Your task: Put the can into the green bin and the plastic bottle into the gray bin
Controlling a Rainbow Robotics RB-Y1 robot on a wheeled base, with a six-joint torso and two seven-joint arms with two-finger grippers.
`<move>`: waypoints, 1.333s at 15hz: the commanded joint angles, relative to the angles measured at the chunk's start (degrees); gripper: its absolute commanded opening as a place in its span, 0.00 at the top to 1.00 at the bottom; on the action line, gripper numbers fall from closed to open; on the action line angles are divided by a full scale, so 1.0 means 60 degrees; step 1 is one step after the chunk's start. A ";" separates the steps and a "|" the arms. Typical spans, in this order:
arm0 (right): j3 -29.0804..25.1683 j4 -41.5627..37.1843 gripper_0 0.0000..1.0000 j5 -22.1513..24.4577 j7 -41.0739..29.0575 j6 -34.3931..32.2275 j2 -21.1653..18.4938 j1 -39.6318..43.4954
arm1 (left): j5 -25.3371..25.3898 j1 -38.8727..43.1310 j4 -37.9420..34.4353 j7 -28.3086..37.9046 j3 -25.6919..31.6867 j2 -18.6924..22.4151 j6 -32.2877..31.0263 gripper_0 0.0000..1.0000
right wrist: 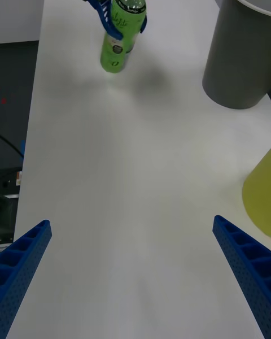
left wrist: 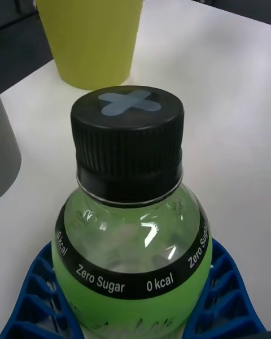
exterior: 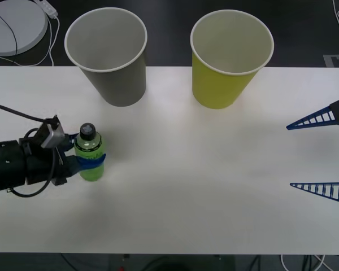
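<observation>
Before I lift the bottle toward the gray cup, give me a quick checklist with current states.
1. Left gripper closed around the plastic bottle: ok.
2. Bottle upright, cap on: ok.
3. Gray bin upright with open mouth: ok.
4. Green bin stands apart from the gray one: ok.
5. Right gripper open at the table's right edge, away from the path: ok.
6. Grip firmness: cannot tell.
</observation>
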 commanded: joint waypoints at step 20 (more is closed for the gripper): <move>0.0000 0.0000 0.00 0.0000 0.0000 0.0000 0.0000 0.0000 | -0.4042 -0.3028 -0.0068 0.6618 0.3392 0.1819 -0.7781 1.00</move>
